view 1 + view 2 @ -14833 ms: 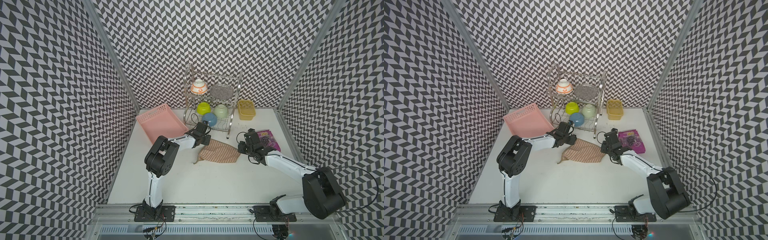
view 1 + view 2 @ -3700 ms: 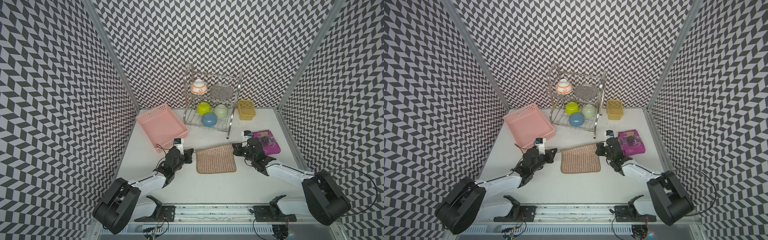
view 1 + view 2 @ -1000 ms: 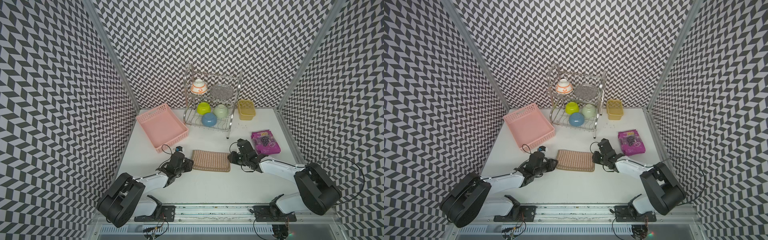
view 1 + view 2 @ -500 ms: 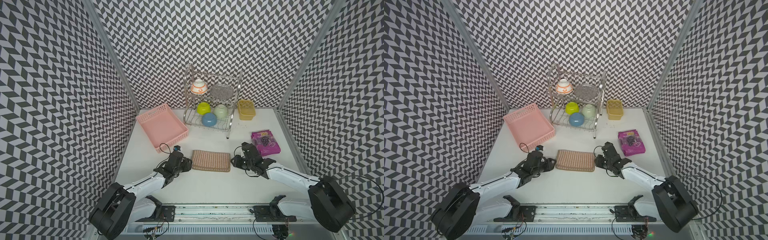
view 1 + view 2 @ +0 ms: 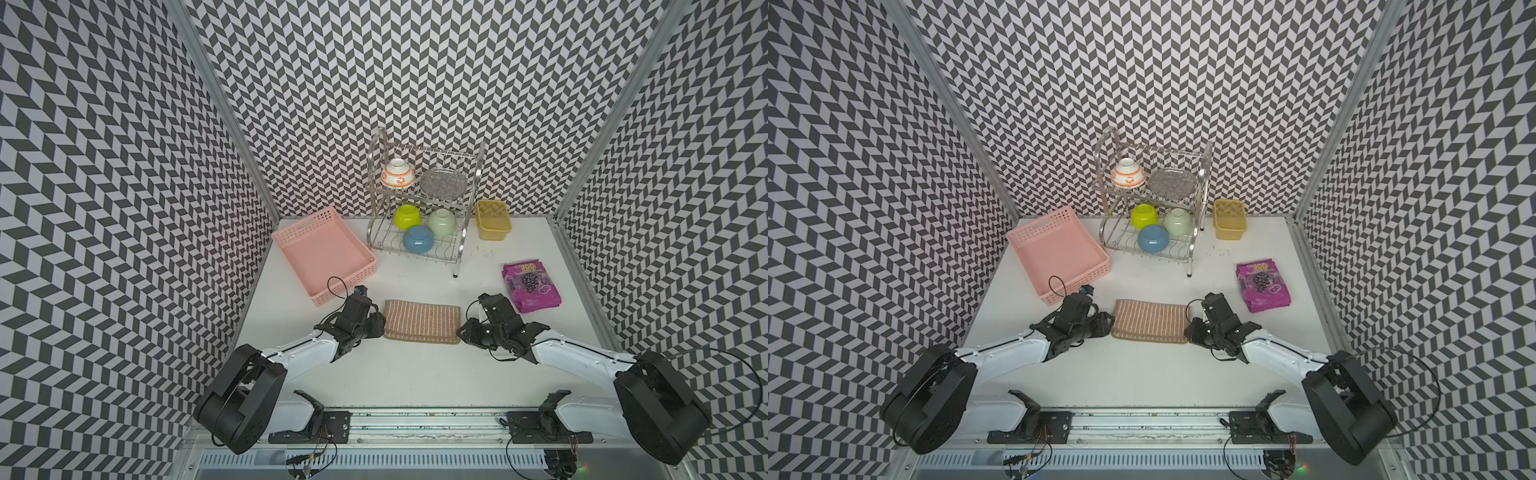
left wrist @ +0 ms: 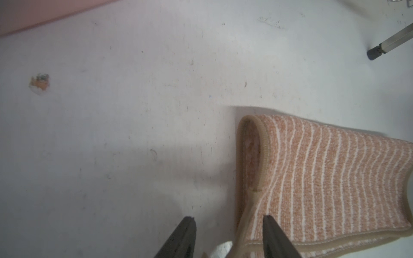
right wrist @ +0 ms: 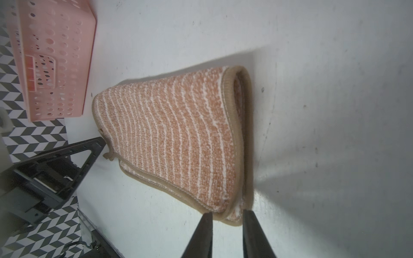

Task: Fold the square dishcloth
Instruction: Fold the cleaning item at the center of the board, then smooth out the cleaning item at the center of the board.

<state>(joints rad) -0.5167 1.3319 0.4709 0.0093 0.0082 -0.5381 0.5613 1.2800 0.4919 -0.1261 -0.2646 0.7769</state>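
The dishcloth point(image 5: 422, 321) point(image 5: 1149, 321) is orange with white stripes and a tan rim. It lies folded in half as a flat rectangle on the white table. My left gripper point(image 5: 380, 326) point(image 5: 1109, 326) rests low at its left end. In the left wrist view its jaws point(image 6: 228, 220) stand wide apart, and the near corner of the dishcloth point(image 6: 324, 178) lies between them. My right gripper point(image 5: 460, 332) point(image 5: 1187, 332) is at the right end. Its jaws point(image 7: 228, 214) are narrowly apart and straddle the near corner of the dishcloth point(image 7: 174, 138).
A pink basket point(image 5: 345, 286) stands just behind the left gripper. The wire dish rack point(image 5: 456, 272) with several bowls is behind the cloth, and a yellow container point(image 5: 493, 225) sits beside it. A purple snack bag point(image 5: 530, 286) lies behind the right gripper.
About fifteen seconds ago the cloth was crumpled; now it is folded in half. In the last second it has stayed put, the left jaws have been closing and the right jaws have narrowed.
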